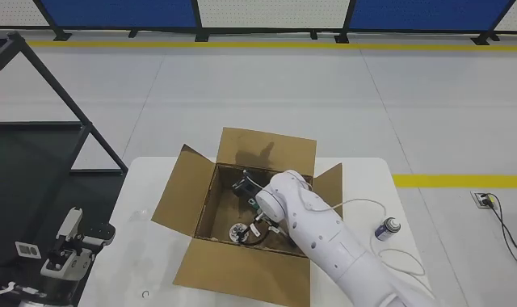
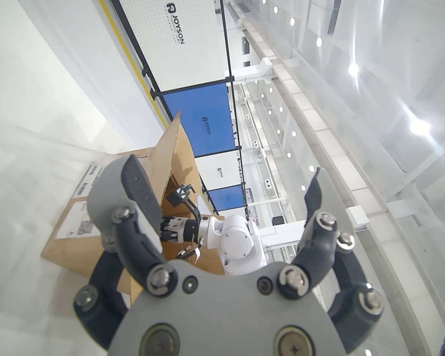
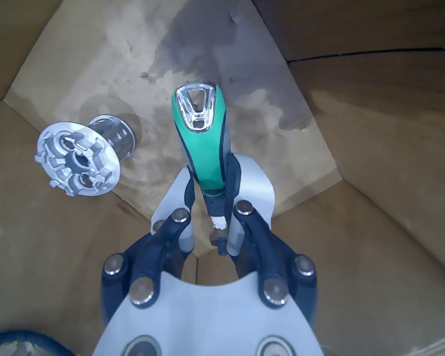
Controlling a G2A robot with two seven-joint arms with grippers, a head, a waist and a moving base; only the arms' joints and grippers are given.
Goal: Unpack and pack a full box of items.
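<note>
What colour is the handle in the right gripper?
Green handle, black trim, clear tip; right wrist view shows it best.

Reaching over the brown cardboard box (image 1: 182,194), the right arm (image 1: 323,234) is glossy white, with rounded joints and a thin white cable (image 1: 359,202). The left gripper (image 2: 226,179) and right gripper (image 3: 213,187) both have grey plates, dark linkages, silver screws (image 2: 159,279) and studded black pads (image 2: 137,183).

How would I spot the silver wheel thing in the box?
Find the open cardboard box on the white table. On its floor lies a silver metal part, near the right gripper. Unlike the green-handled tool that gripper holds, it is all grey metal: a round notched disc on a short slotted tube.
</note>
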